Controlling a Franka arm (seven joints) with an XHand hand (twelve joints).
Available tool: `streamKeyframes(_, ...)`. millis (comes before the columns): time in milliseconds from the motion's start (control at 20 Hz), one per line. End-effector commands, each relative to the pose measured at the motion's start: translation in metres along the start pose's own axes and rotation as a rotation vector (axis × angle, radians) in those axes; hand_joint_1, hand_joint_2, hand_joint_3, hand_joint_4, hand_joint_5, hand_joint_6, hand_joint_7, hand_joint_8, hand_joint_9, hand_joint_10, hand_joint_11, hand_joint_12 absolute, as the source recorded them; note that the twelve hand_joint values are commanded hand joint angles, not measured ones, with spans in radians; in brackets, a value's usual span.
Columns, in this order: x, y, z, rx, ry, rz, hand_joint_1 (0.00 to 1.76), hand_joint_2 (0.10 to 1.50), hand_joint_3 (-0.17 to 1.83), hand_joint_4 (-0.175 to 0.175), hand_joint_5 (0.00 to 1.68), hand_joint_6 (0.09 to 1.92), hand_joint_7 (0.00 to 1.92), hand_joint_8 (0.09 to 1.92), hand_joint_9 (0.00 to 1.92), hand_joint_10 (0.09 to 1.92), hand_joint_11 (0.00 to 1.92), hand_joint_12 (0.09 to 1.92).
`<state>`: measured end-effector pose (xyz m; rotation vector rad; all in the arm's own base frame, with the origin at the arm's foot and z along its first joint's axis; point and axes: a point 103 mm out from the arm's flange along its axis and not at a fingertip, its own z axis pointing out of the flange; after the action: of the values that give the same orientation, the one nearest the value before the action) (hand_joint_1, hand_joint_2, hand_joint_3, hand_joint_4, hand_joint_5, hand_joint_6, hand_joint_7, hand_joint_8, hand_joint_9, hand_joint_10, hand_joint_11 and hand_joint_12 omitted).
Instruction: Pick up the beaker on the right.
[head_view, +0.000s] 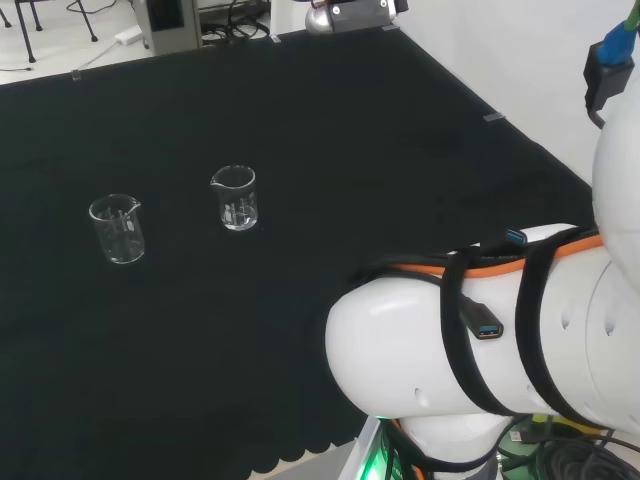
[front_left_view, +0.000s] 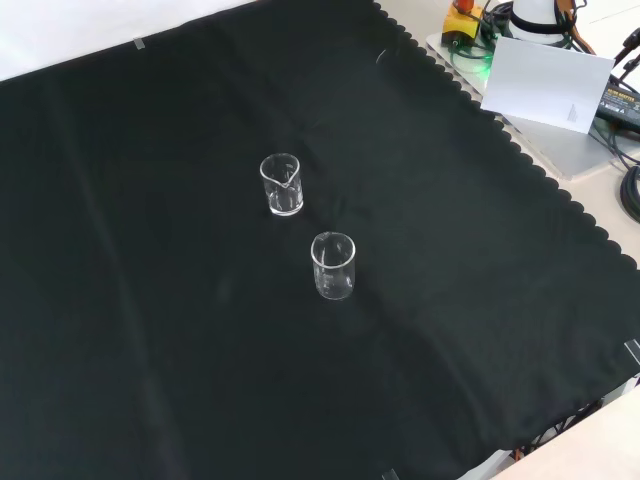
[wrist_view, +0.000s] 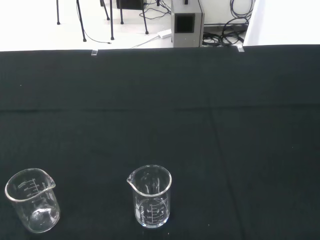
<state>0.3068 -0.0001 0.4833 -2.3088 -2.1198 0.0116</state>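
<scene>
Two small clear glass beakers stand upright and apart on the black cloth. In the head view one beaker is the right one of the pair and the other beaker is to its left. In the front view the first beaker stands farther off and the second beaker nearer. The wrist view has the same pair, one beaker beside the other beaker. One holds a little clear liquid, the other looks empty.
The arm's white links stand at the lower right of the head view. A white box and cables lie past the cloth's scalloped edge at the front view's top right. Black cloth spreads wide around the beakers.
</scene>
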Motion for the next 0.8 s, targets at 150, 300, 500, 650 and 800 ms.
streamKeyframes(150,-0.003,0.002,0.001,-0.001,-0.001,-0.007,0.09,1.29,0.35,-0.019,0.26,0.16,0.14,0.51,0.17,0.66,0.0,0.96)
streamKeyframes(300,-0.011,0.007,0.003,0.002,-0.004,0.01,0.08,1.34,0.27,-0.02,0.29,0.1,0.15,0.49,0.18,0.66,0.0,0.95)
streamKeyframes(500,0.001,0.003,0.003,-0.006,-0.013,-0.007,0.09,1.34,0.25,-0.023,0.3,0.09,0.16,0.49,0.18,0.66,0.0,0.96)
streamKeyframes(650,-0.013,0.01,0.009,-0.012,-0.006,0.01,0.21,1.29,0.21,-0.028,0.29,0.09,0.17,0.5,0.2,0.67,0.0,0.98)
streamKeyframes(800,-0.026,0.018,0.017,-0.018,-0.003,0.021,0.39,1.2,0.18,-0.041,0.3,0.09,0.21,0.54,0.24,0.69,0.0,1.12)
